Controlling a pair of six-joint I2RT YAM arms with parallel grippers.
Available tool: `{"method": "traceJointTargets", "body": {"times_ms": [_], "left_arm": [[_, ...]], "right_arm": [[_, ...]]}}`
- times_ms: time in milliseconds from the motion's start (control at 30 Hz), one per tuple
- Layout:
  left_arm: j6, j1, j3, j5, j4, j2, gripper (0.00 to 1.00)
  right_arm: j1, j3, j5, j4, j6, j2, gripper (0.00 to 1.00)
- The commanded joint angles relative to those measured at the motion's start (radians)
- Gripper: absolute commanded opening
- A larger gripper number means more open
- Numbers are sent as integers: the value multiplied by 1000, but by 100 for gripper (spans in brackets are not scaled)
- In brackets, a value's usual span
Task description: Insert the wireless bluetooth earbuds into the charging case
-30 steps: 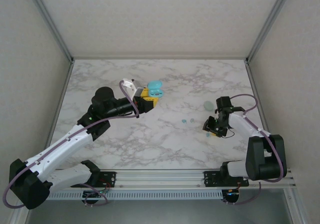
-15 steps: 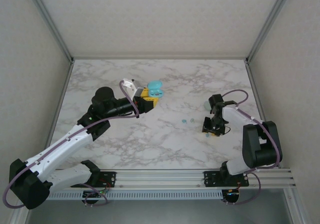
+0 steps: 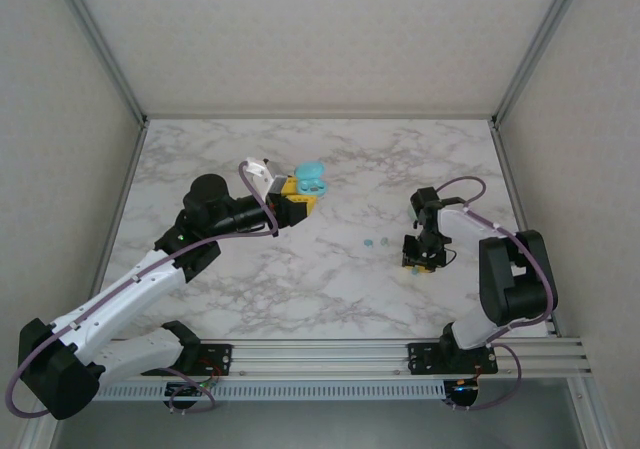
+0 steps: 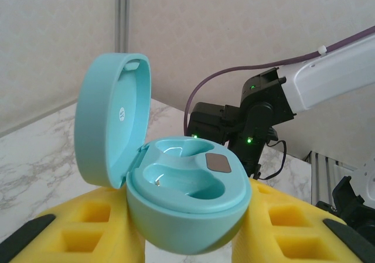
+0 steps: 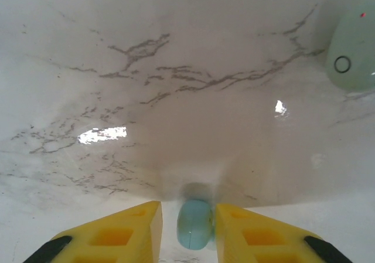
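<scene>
Over on the left, the left hand [image 4: 186, 239] has its yellow padded fingers [image 4: 82, 231] clamped on either side of the light turquoise, pebble-shaped plastic charging case [image 4: 187, 201], holding it up off the white marble-patterned worktop [image 3: 300, 289] toward the far middle. The case's rounded lid [image 4: 111, 128] stands open, hinged up on one side. The glossy inside faces up, showing two moulded hollows and a small dull square pad [image 4: 218, 163] beside them. Across the worktop and well apart from the case, the right hand [image 5: 188, 219] points straight down near the right edge, its tips at or just above the surface. A tiny light teal-blue plastic earbud [image 5: 195, 225] lies on the marble right between its two yellow fingers [image 5: 120, 234]. The fingers are a little apart: one is just against the bud, while the other has a thin gap beside it. From the right wrist view, a pale mint-green rounded piece [image 5: 350, 55] with a small dark ring on it rests on the worktop, off to the side and beyond the hand. Two more tiny bluish specks [image 3: 368, 241] sit on the marble between the two arms, nearer the right hand, too small to make out.
</scene>
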Motion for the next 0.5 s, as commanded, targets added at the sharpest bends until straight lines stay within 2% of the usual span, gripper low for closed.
{"method": "traceJointTargets", "body": {"times_ms": [0,467], "left_arm": [[-8,-8,28,7,0,-13,27],[-16,-7,33,11,-5,-13,27]], "right_arm": [[8,26,35,-33,-8,16,30],[9,25,55,-21,2,30,25]]}}
